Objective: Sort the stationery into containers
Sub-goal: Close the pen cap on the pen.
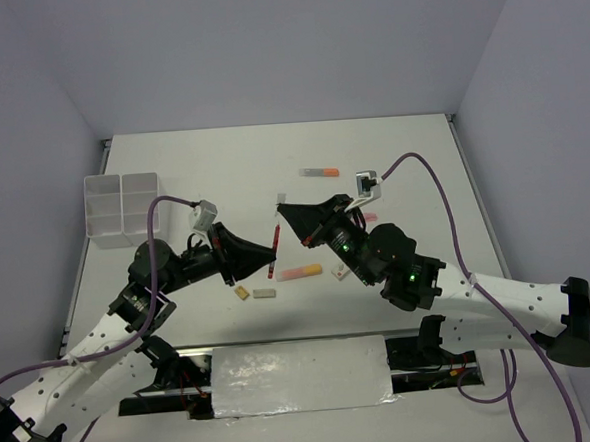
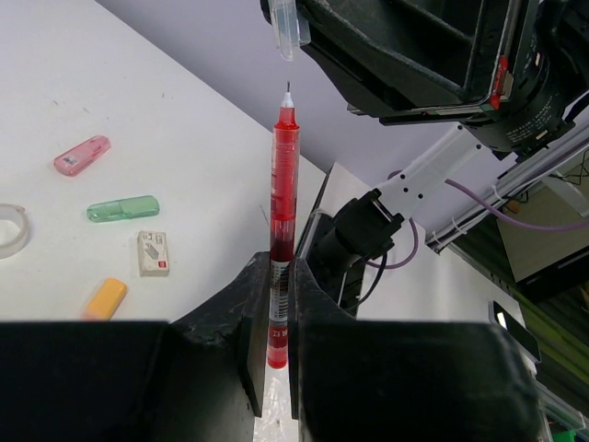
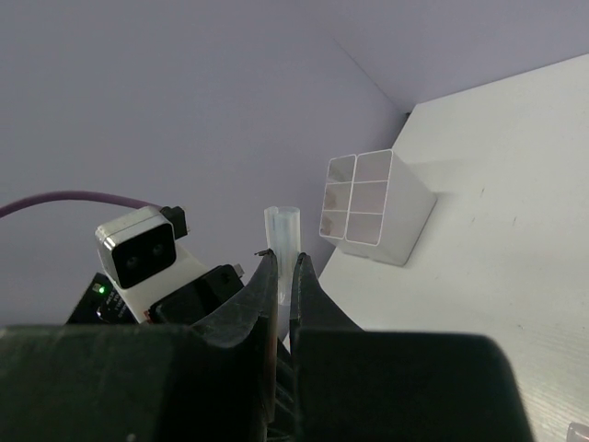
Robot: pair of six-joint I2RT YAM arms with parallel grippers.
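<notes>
My left gripper (image 1: pixel 273 256) is shut on a red pen (image 1: pixel 273 244) and holds it off the table; in the left wrist view the uncapped pen (image 2: pixel 283 203) stands up from between the fingers (image 2: pixel 250 313), tip up. My right gripper (image 1: pixel 280 211) is shut on a clear pen cap (image 1: pixel 282 197), which shows in the right wrist view (image 3: pixel 283 228) and hangs just above the pen tip in the left wrist view (image 2: pixel 288 28). The white six-compartment container (image 1: pixel 122 204) stands at the far left and also shows in the right wrist view (image 3: pixel 373 207).
On the table lie an orange marker (image 1: pixel 319 171), a pink-orange marker (image 1: pixel 300 273), a grey eraser (image 1: pixel 264 293) and a tan eraser (image 1: pixel 242 292). The left wrist view shows a pink marker (image 2: pixel 82 155), a green marker (image 2: pixel 123 209), a white eraser (image 2: pixel 153 253) and a tape ring (image 2: pixel 11 230).
</notes>
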